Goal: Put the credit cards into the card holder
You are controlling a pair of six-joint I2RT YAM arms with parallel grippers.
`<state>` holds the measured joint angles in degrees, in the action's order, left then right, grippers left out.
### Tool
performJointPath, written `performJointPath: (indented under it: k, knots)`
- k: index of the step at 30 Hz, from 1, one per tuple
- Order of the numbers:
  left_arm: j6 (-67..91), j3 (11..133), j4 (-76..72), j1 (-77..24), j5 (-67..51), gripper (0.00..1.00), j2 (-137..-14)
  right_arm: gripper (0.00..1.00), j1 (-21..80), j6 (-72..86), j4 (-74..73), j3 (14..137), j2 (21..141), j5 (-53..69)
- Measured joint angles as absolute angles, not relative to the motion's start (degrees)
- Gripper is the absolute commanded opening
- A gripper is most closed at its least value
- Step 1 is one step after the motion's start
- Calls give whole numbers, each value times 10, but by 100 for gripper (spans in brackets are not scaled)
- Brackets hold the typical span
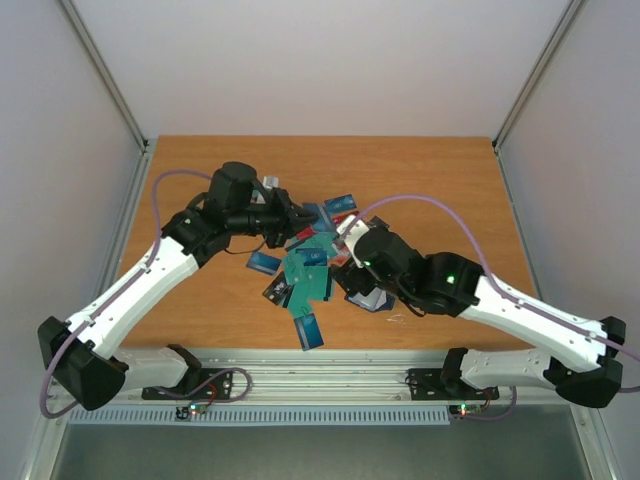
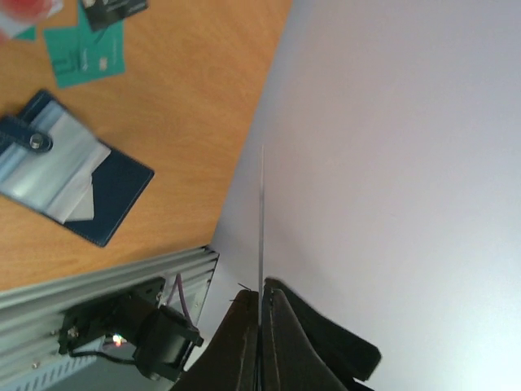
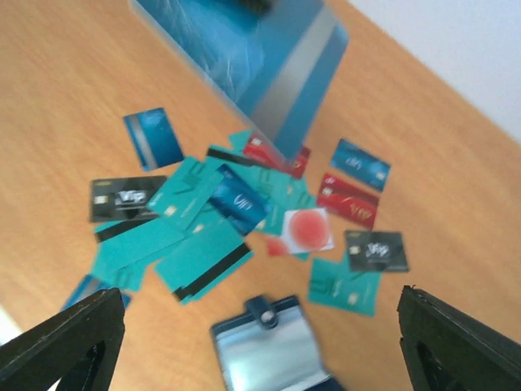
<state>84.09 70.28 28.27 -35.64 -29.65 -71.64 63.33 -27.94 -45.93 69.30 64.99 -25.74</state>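
my left gripper [image 2: 260, 292] is pinched shut on one credit card [image 2: 262, 212], seen edge-on and raised clear of the card holder [image 2: 120, 186], which lies open on the table [image 2: 187, 98]. my right gripper [image 3: 260, 326] stands wide and empty over the holder. the loose credit cards [image 3: 203, 236] are scattered just beyond the holder. i judge the card light, stiff and slick, best gripped at a short end so the free end can slide into a pocket.
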Motion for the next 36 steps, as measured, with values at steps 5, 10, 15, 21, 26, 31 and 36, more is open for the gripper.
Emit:
performJointPath:
  k: [5, 10, 15, 21, 26, 31, 36]
  knots:
    - [710, 724, 276, -328, -334, 0, -716, 99, 607, -136, -508, 696, 571, -148]
    - [576, 736, 240, -327, -420, 0, -707, 88, 511, 32, -486, 686, 472, 13]
    - [538, 733, 157, -328, -505, 0, -696, 77, 388, 206, -388, 630, 453, 190]
    - [538, 733, 94, -328, -574, 0, -696, 60, 371, 317, -291, 606, 501, 303]
    - [540, 733, 87, -328, -600, 0, -696, 49, 371, 350, -227, 613, 513, 349]
    - [539, 740, 90, -328, -606, 0, -696, 48, 369, 345, -222, 634, 515, 361]
    - [540, 753, 90, -328, -608, 0, -696, 44, 364, 329, -225, 644, 509, 365]
